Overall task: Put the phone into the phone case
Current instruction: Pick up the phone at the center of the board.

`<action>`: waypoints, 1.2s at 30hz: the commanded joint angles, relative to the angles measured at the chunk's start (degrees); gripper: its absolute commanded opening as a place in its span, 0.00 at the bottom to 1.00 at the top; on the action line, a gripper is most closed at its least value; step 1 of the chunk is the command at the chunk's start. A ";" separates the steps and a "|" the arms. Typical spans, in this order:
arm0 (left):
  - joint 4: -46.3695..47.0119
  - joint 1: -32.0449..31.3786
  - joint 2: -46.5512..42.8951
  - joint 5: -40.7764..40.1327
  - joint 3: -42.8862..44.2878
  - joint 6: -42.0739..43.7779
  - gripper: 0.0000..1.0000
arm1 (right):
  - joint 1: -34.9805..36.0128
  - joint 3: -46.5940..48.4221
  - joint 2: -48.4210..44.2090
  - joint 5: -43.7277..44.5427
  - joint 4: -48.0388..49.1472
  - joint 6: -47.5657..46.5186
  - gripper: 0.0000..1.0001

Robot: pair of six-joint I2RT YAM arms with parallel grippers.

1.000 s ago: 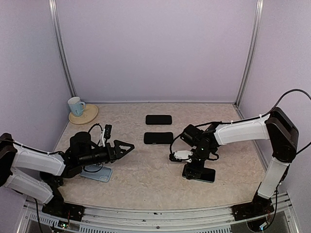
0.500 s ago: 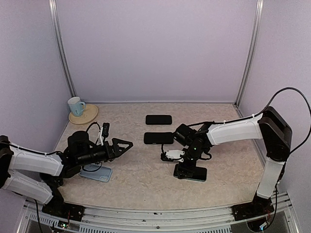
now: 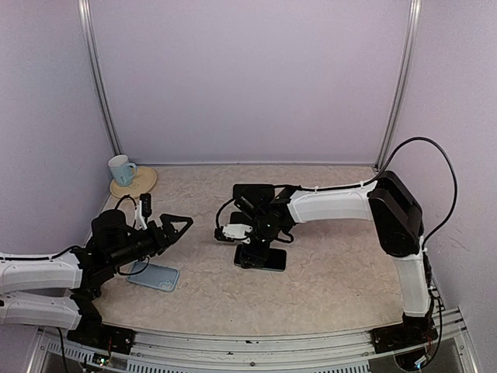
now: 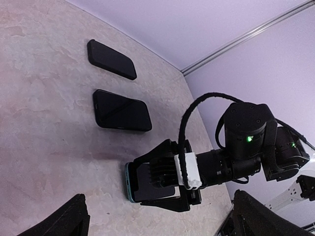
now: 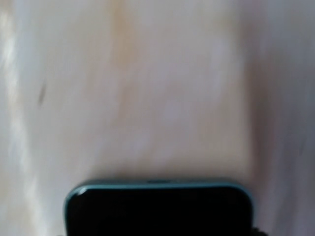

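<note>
Lilac-walled booth, beige marbled table (image 3: 326, 272).

Top view: right hand (image 3: 252, 256) is clamped across a black-screened, teal-edged phone (image 3: 273, 261) low at table centre. The jaws sit fairly wide because they span the phone's width. Left hand (image 3: 179, 227) gapes fully and holds nothing. It hovers well above a pale blue flat phone case (image 3: 158, 277), likely ready to steady it. One black slab (image 3: 254, 191) lies farther back. Pale blue mug (image 3: 120, 168) sits on a round tan coaster (image 3: 140, 185) in the far left corner, out of the way.

Left wrist view: second black slab (image 4: 121, 110) lies between the far slab and the gripped phone. Can't tell whether the phone touches the table.

Right wrist view: blurred. Only the phone's rounded end shows at the bottom, bare table beyond.
</note>
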 commanded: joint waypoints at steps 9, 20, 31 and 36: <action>-13.06 0.84 -17.59 -12.71 -6.00 -3.45 0.99 | 2.77 25.79 16.60 1.02 -2.47 -1.19 0.61; -14.72 1.76 -15.88 -12.69 -5.64 -5.77 0.99 | 2.78 13.31 6.54 0.75 9.17 -1.50 0.61; -10.42 2.58 -5.88 -7.02 -2.77 -5.08 0.96 | 3.24 -0.61 -3.94 1.84 20.56 -1.89 0.61; -7.95 2.51 -0.09 0.06 -0.38 -3.07 0.96 | 4.14 -4.12 -7.27 2.73 24.23 -2.13 0.61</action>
